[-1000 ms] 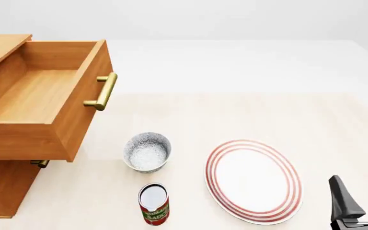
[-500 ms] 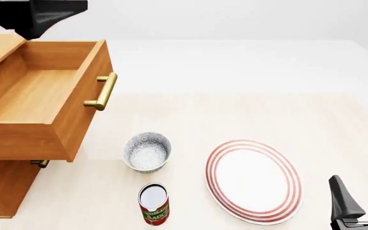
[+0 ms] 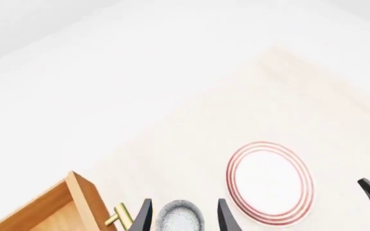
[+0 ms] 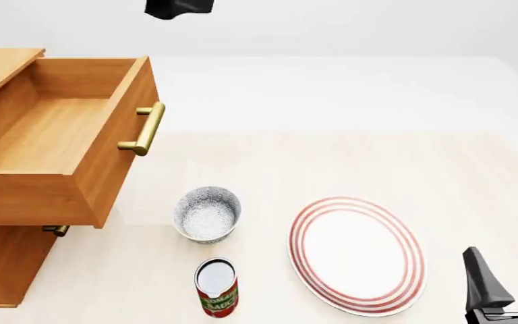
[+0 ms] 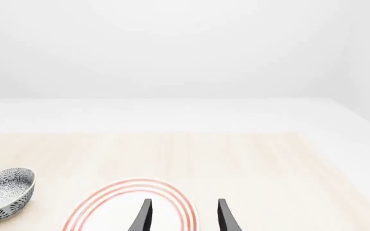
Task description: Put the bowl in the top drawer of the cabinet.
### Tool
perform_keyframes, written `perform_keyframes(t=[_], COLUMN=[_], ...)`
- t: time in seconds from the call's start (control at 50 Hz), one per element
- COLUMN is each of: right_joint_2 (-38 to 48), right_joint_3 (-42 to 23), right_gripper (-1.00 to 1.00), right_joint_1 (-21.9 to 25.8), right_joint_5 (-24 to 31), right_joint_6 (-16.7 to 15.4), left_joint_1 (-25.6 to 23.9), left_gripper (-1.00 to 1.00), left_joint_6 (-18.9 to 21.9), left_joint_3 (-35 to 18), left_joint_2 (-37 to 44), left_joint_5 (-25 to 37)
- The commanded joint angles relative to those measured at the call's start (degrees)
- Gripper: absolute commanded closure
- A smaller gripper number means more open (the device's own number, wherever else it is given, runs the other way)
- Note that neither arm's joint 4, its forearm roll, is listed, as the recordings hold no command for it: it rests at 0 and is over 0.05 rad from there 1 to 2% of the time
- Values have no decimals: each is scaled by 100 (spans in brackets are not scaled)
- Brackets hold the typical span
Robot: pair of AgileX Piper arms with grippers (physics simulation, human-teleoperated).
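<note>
Sitting on the light tabletop (image 4: pixel 331 162) in the front view, the bowl (image 4: pixel 207 214) is upright and empty, near the front corner of the top drawer (image 4: pixel 56 142) but apart from it. That drawer is pulled well out of the cabinet (image 4: pixel 3 266), its wooden inside bare and its brass bar handle (image 4: pixel 145 128) facing the table's middle. Just on the near side of the bowl stands a tomato sauce can (image 4: pixel 216 287), close but not touching, and to the right of both lies a large white plate (image 4: pixel 356 255) with red rings. A dark piece of the left arm (image 4: pixel 178 7) shows at the top edge of the front view. The left gripper (image 3: pixel 181 219) hangs high above the table with its 2 fingers spread apart and nothing between them; in its wrist view the bowl appears far below, framed by the fingertips, with the drawer's corner and handle beside it. The right gripper (image 4: pixel 511 273) rests low at the near right corner, just beyond the plate's edge, its 2 fingers parted and empty. In the right wrist view the plate's rim lies directly ahead and the bowl sits off to the side.
</note>
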Motion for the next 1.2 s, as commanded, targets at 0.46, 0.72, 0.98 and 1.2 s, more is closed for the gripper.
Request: perform_keyframes(t=[0.46, 0.72, 0.98, 1.2], right_joint_2=[-1, 0, 0, -1], right_joint_3=[0, 0, 0, 0], right_gripper=[-100, -100, -100, -100], right_joint_1=[0, -1, 0, 0], right_joint_5=[1, 0, 0, 0], right_joint_6=[0, -1, -1, -1], left_joint_1=[-159, -395, -240, -290], left_gripper=[-100, -100, -100, -100], left_joint_6=[-841, -1215, -1245, -1383], left_joint_3=[702, 1804, 2218, 2934], left_joint_2=[724, 468, 367, 173], left_joint_5=[-148, -725, -726, -1127])
